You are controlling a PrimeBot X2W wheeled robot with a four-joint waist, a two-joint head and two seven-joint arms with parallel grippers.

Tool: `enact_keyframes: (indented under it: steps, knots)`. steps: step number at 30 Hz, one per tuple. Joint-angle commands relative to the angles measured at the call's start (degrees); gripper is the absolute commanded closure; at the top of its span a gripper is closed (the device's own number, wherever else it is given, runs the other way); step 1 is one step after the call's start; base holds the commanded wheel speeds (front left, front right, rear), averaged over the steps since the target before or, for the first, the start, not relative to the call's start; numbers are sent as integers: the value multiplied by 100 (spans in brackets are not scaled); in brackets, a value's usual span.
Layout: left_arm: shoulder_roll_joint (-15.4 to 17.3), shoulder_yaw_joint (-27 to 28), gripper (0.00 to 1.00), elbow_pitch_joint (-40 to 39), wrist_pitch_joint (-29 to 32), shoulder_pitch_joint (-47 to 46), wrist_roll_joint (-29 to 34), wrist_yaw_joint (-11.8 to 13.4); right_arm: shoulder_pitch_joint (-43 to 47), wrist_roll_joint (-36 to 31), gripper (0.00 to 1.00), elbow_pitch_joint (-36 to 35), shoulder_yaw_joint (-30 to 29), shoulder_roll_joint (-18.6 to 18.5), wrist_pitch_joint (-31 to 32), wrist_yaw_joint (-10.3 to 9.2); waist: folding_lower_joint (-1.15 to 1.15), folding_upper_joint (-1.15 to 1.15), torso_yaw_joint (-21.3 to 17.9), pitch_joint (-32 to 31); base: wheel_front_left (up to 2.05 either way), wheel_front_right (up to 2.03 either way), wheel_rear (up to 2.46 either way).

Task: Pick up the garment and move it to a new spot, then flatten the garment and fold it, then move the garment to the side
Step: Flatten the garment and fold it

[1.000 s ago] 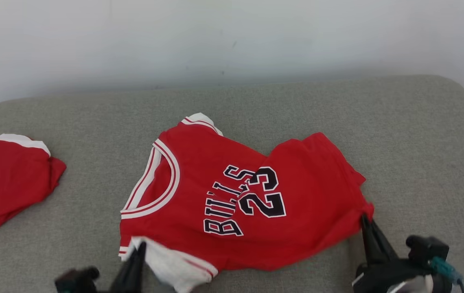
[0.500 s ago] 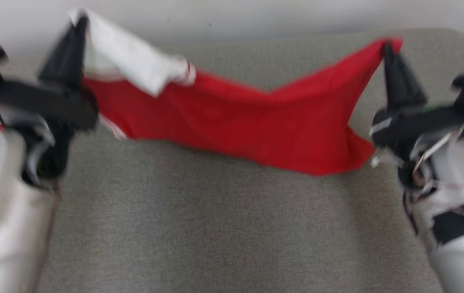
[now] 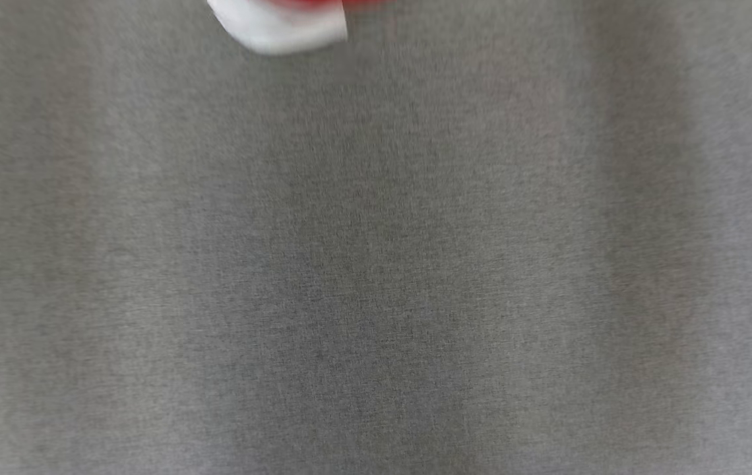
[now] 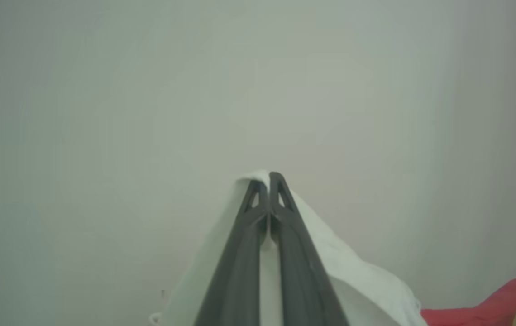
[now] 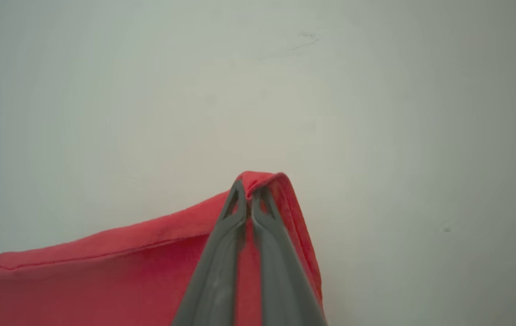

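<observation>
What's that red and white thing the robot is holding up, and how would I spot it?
Look at the plain pale wall. In front of it, the garment hangs from two dark grippers: the right gripper pinches a red edge, the left gripper a white corner. It is soft, bright red-and-white cloth, unlike the grey cushion below.

You've got bare grey cushion (image 3: 376,264) across the head view, open surface from left to right, though blurred. A white-and-red corner of the garment (image 3: 277,26) pokes in at the top edge. Both wrists face a pale wall (image 4: 149,90) straight ahead; can't tell how near. Cloth is your obstacle up there: the left gripper (image 4: 267,179) pinches the white part, the right gripper (image 5: 249,185) the red hem, and fabric drapes below and inward from each of the 2 — outer sides are free.
</observation>
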Motion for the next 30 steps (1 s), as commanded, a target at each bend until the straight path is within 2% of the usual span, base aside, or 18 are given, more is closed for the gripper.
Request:
enact_keyframes:
  steps: [1, 6, 10, 20, 30]
  knots:
    - [57, -86, 100, 298, -77, -514, 175, -21, -434, -90, 100, 246, -21, 90, 12, -13, -3, -2, -72, 544, 0, 0, 0]
    - [56, -296, 100, 1038, -224, -1511, 388, -36, -1393, -243, 100, 975, -14, 143, -31, -13, -3, -2, -158, 621, 0, 0, 0]
    - [96, -427, 100, 1528, -275, -1949, 445, -29, -1824, -320, 100, 1515, 63, 125, -138, -13, -3, -2, -193, 657, 0, 0, 0]
    - [103, -663, 100, 2236, -451, -2395, 375, -29, -2136, -326, 100, 2191, 182, 147, -389, -13, -3, -2, -196, 680, 0, 0, 0]
    - [79, -1095, 100, 2473, -543, -2545, 196, -31, -2355, -231, 100, 2575, 354, 145, -537, -13, -3, -2, -202, 805, 0, 0, 0]
